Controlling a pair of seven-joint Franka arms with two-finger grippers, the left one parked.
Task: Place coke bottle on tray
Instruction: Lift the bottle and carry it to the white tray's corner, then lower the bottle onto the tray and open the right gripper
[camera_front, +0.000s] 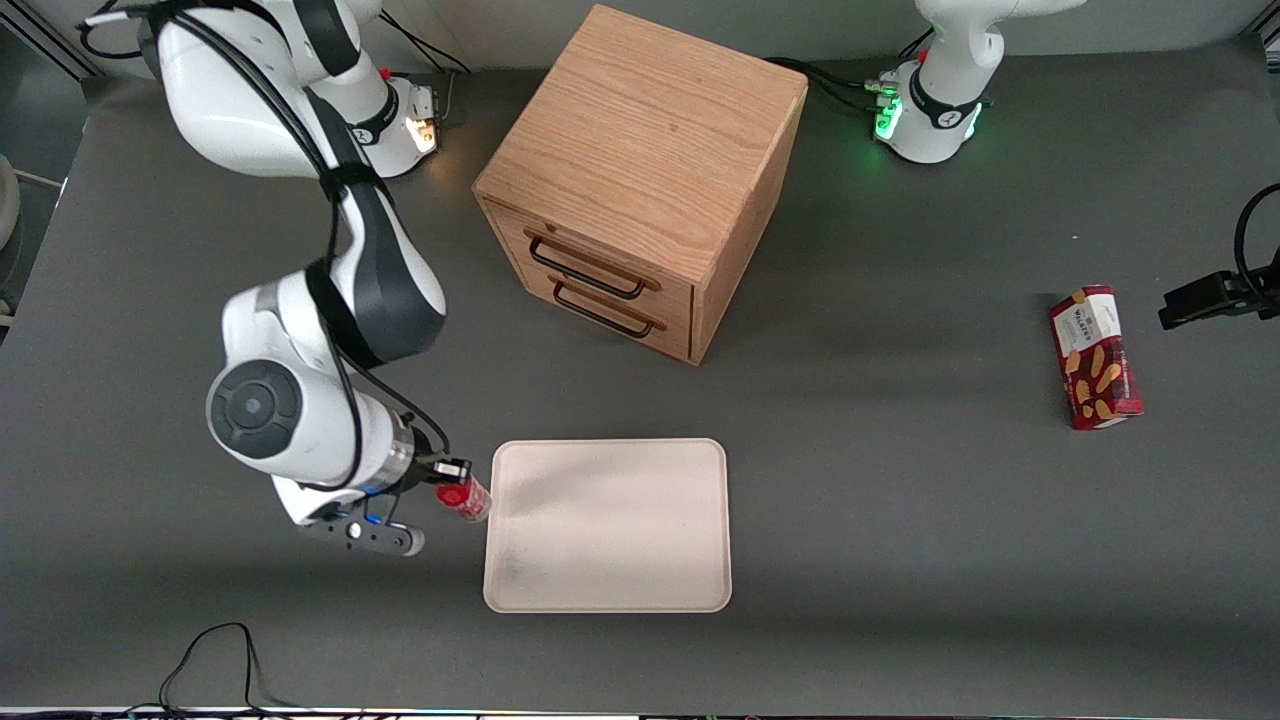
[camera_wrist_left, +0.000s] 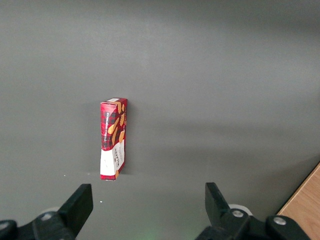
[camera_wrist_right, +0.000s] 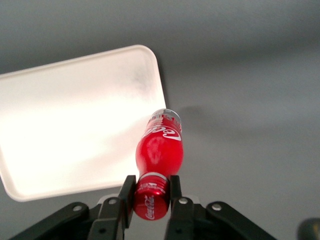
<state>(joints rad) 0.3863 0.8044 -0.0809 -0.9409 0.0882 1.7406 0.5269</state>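
Note:
My right gripper is shut on the red cap of the coke bottle. The bottle hangs about upright in the air, just beside the edge of the tray that faces the working arm's end of the table. In the right wrist view its clear base sits at the tray's rim, near the middle of one side. The cream-white tray lies flat on the grey table, nearer to the front camera than the wooden cabinet.
A wooden cabinet with two drawers stands farther from the front camera than the tray. A dark red biscuit box lies toward the parked arm's end of the table. A black cable loops at the table's near edge.

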